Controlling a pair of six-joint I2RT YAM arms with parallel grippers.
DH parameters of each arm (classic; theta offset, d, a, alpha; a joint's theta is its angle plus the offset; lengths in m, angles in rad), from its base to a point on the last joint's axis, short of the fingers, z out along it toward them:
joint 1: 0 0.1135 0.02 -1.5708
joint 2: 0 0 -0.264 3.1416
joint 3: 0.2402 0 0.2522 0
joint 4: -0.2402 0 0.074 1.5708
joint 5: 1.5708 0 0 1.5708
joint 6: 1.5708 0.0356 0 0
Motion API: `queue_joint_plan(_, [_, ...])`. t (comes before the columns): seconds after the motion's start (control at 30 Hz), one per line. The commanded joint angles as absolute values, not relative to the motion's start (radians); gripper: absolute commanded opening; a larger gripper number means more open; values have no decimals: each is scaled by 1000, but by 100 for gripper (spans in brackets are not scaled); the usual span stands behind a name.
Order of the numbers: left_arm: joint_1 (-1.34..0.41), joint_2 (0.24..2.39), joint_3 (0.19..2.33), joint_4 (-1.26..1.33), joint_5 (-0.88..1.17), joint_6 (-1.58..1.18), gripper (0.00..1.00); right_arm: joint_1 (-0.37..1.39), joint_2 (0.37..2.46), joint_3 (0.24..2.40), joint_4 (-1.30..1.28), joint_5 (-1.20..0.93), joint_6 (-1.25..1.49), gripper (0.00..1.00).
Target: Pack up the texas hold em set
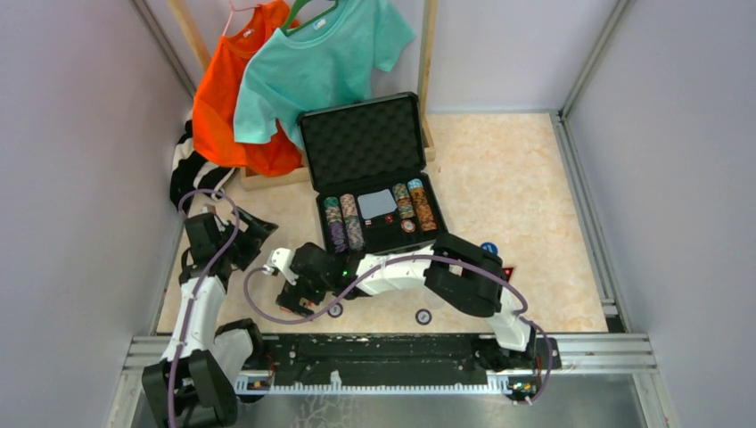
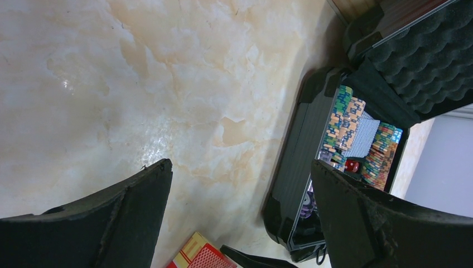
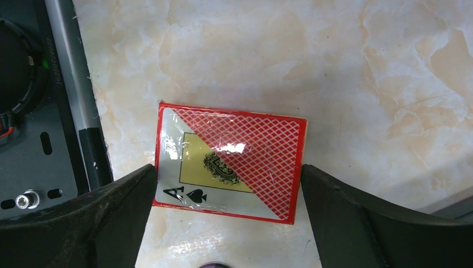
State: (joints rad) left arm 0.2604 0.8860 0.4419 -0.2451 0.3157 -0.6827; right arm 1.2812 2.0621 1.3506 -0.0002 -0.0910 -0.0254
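Observation:
The black briefcase lies open mid-table, its foam lid raised and rows of poker chips in the base. In the left wrist view I see its side wall, the chips and a red die. The red card box lies flat on the table between the open fingers of my right gripper, which flank its short ends. From above, that right gripper covers the box. My left gripper hangs open and empty over bare table, left of the case. Two loose chips lie near the front.
A blue button and a small red piece lie right of the case. An orange shirt and a teal shirt hang at the back left. A metal rail runs along the near edge.

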Motion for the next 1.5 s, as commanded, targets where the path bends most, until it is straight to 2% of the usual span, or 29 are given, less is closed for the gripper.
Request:
queue_joint_plan(0.0, [269, 871, 430, -216, 338, -674, 99, 1296, 2038, 1350, 4, -9, -11, 99])
queue_joint_plan(0.2, [270, 864, 437, -212, 339, -687, 99, 1303, 1926, 1369, -5, -7, -21, 99])
queue_joint_plan(0.3, [273, 871, 465, -216, 351, -685, 99, 1306, 1901, 1379, -22, -3, -2, 84])
queue_joint_plan(0.33, [274, 880, 476, -219, 360, -682, 99, 1307, 1897, 1372, -25, -7, 4, 76])
queue_joint_plan(0.37, [277, 886, 487, -220, 371, -682, 99, 1310, 1894, 1364, -28, -14, 9, 64])
queue_joint_plan(0.4, [279, 894, 494, -221, 375, -681, 99, 1315, 1894, 1358, -31, -17, 13, 42])
queue_joint_plan(0.43, [281, 896, 501, -221, 375, -681, 99, 1324, 1895, 1352, -36, -22, 16, 7])
queue_joint_plan(0.47, [285, 896, 505, -221, 372, -681, 99, 1332, 1897, 1346, -42, -39, 17, 0])
queue_joint_plan(0.7, [329, 890, 542, -253, 350, -674, 99, 1398, 1966, 1358, -9, -186, 52, 0])
queue_joint_plan(0.83, [367, 896, 555, -268, 382, -652, 99, 1415, 2000, 1363, 0, -198, 66, 0])
queue_joint_plan(1.17, [390, 897, 538, -244, 436, -651, 99, 1356, 2065, 1318, 66, -140, 138, 0])
queue_joint_plan(1.47, [396, 895, 529, -238, 457, -649, 99, 1277, 2013, 1253, 84, -57, 145, 0])
